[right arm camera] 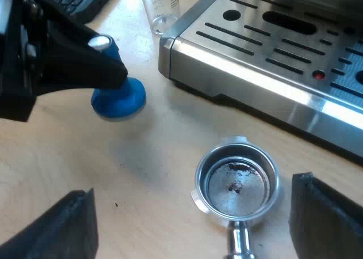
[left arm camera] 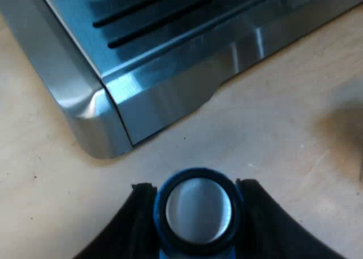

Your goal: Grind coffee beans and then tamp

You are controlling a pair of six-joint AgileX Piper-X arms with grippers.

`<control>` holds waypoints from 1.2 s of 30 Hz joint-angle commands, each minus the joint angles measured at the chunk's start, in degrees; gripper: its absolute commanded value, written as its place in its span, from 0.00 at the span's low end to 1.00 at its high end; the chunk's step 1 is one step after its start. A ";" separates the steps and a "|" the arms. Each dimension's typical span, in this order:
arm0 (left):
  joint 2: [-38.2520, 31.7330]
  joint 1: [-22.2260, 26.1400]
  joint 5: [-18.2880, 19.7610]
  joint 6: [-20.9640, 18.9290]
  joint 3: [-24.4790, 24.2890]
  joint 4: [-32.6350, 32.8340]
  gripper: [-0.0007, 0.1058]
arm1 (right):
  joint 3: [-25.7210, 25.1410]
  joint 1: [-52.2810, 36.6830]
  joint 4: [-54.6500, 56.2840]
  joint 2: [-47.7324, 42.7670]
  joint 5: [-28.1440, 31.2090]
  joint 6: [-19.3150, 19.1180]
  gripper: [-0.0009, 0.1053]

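1. Left hand (left arm camera: 195,188) clenches the tamper (left arm camera: 198,213) near the machine (left arm camera: 170,72).
2. Right hand (right arm camera: 193,188), spread open, hovers over the holder (right arm camera: 237,182) on the desk (right arm camera: 142,168).
3. Basket looks nearly empty: grind first, then tamp level.

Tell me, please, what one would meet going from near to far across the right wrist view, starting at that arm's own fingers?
Fingers of the right gripper → metal holder → blue tamper → measuring glass. I leave out the espresso machine, since it spans too much of the depth to place.
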 commanded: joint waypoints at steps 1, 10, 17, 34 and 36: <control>-4.80 -0.04 0.11 -0.25 -2.79 7.45 0.12 | -0.14 -0.01 2.32 -2.47 0.41 -0.62 0.68; -9.47 -0.04 1.40 -0.13 -10.30 22.15 0.12 | -0.14 -0.01 12.74 -11.57 0.41 1.06 0.68; -9.45 -1.56 2.54 0.22 -16.79 27.42 0.12 | -0.14 -0.01 21.19 -17.17 0.41 1.06 0.68; -5.96 -18.94 1.95 -1.15 -28.50 31.91 0.12 | -0.04 -0.01 29.76 -19.61 -0.07 1.06 0.68; -3.22 -19.87 1.95 -1.15 -30.78 32.84 0.12 | -0.11 -0.01 29.76 -19.61 -0.05 1.06 0.68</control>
